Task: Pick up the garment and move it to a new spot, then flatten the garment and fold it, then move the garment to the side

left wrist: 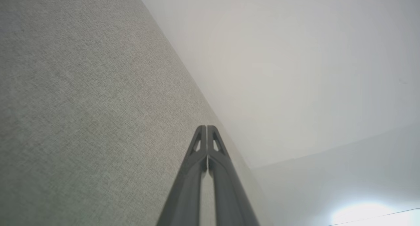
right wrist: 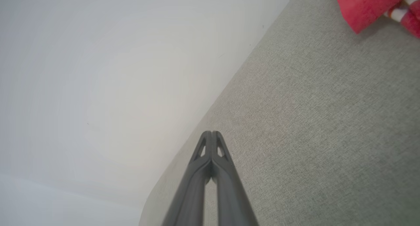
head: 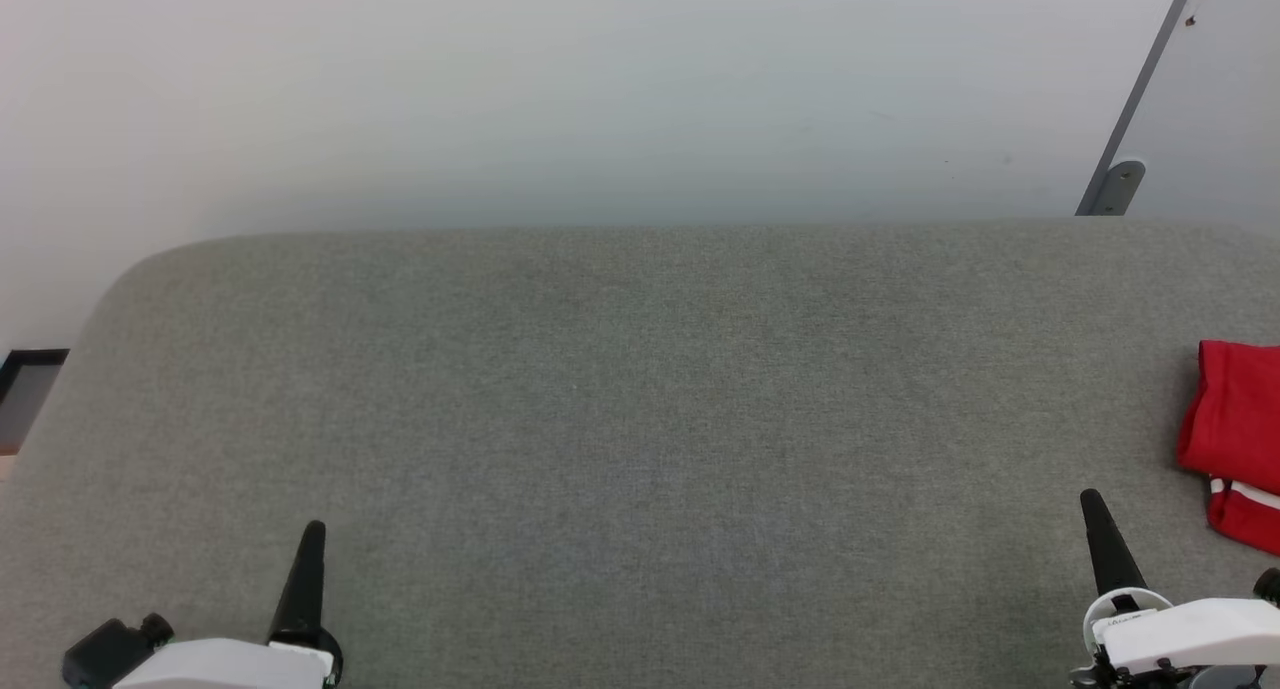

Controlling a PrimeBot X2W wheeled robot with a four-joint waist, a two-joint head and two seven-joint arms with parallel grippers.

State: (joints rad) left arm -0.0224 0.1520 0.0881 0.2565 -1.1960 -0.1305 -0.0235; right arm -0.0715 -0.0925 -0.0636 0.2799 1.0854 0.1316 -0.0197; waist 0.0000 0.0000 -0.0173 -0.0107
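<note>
Garment (head: pixel 1238 429) lies at the far right edge of the grey padded surface (head: pixel 640 399), cut off by the frame. It looks bunched or roughly folded, can't tell which. Neither arm is on it. Reads as either pre-pickup or set-aside already done. If pickup: right gripper (head: pixel 1092 504) is nearest and needs to open and reach right to the cloth. Left gripper (head: pixel 313 534) is well apart from it, over bare surface. Both jaws are clamped together, holding nothing.

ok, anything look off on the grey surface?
Nothing spilled or damaged. The red fabric garment with red-and-white striped trim lies at the far right of the grey cloth-covered surface, cut off by the head view's edge.
</note>
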